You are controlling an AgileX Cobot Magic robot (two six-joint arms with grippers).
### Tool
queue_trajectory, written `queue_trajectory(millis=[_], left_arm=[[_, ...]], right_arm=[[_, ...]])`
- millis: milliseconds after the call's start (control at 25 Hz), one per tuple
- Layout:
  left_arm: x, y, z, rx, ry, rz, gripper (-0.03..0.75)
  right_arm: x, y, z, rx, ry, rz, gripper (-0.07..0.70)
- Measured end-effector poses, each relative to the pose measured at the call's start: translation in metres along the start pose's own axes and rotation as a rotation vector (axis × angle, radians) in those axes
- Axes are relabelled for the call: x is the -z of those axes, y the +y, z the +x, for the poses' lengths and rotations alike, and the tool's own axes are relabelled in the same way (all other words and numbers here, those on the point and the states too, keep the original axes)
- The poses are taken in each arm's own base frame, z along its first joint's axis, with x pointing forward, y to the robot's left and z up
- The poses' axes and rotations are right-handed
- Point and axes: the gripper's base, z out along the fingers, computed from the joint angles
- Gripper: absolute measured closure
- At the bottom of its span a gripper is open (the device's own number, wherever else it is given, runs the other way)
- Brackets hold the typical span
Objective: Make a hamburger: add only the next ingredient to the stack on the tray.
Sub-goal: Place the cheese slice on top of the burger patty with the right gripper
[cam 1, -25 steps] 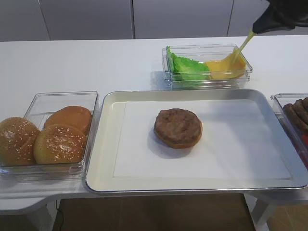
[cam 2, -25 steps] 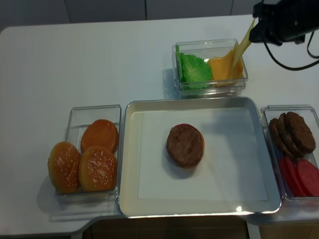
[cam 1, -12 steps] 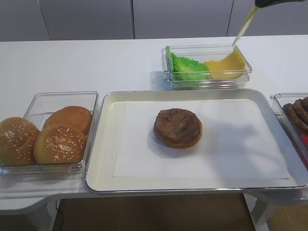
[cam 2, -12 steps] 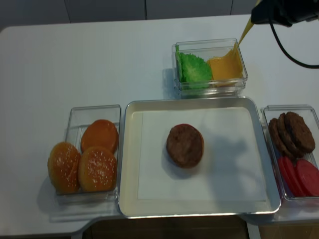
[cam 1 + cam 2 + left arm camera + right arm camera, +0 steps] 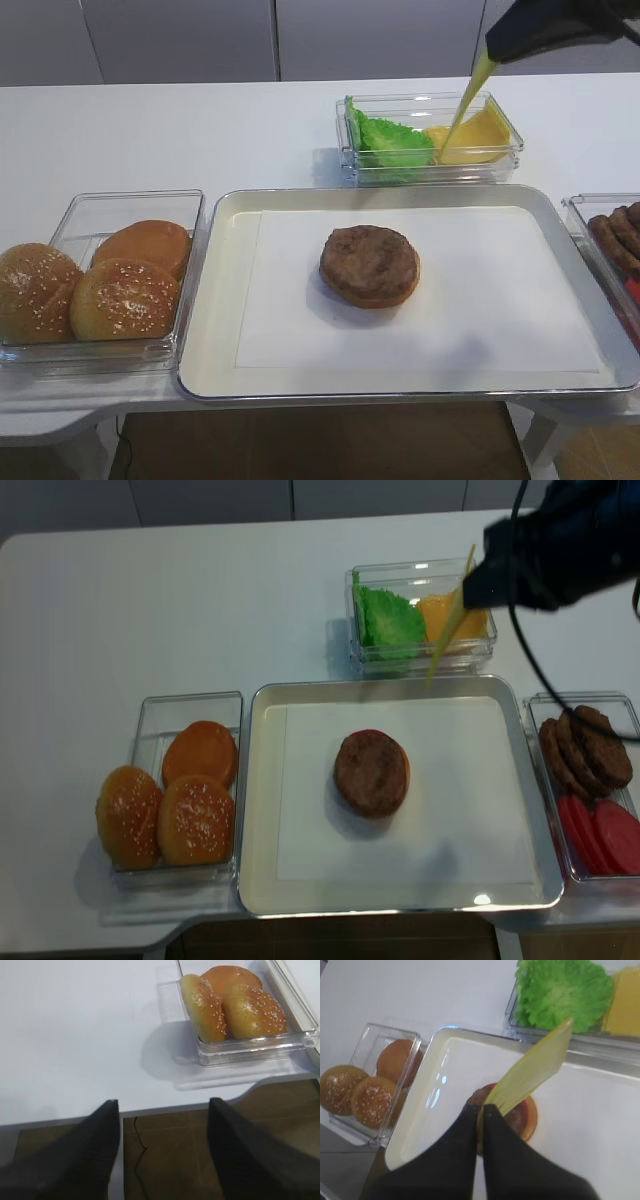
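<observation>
Holding lettuce (image 5: 393,140) and cheese (image 5: 480,140), clear tub (image 5: 430,172), buns (image 5: 95,280) boxed

White tabletop (image 5: 150,130); pale grey cabinet panels (image 5: 180,40) behind; brown floor (image 5: 320,440) below front edge.

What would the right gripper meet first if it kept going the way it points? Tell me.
Probably the patty stack on the tray. In the wrist view the right gripper, shut on the cheese slice, points straight at it. Height above the stack is unclear.
</observation>
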Motion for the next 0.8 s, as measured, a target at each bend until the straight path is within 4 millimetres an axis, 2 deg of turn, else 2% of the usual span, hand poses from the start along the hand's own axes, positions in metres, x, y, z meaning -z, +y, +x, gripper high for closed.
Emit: queue_trajectory(millis=[320,520,800], left_arm=[[0.000,0.000,0.000,0.000,0.000,0.000,0.300],[0.000,0.000,0.000,0.000,0.000,0.000,0.300],[0.000,0.000,0.000,0.000,0.000,0.000,0.300]], right_arm=[[-0.020,0.019,0.037,0.007,0.115,-0.070,0.620],[-0.032,0.032,0.043,0.018,0.125,-0.112,0.620],[-0.062,0.043,0.043,-0.006,0.140,-0.160,0.620]])
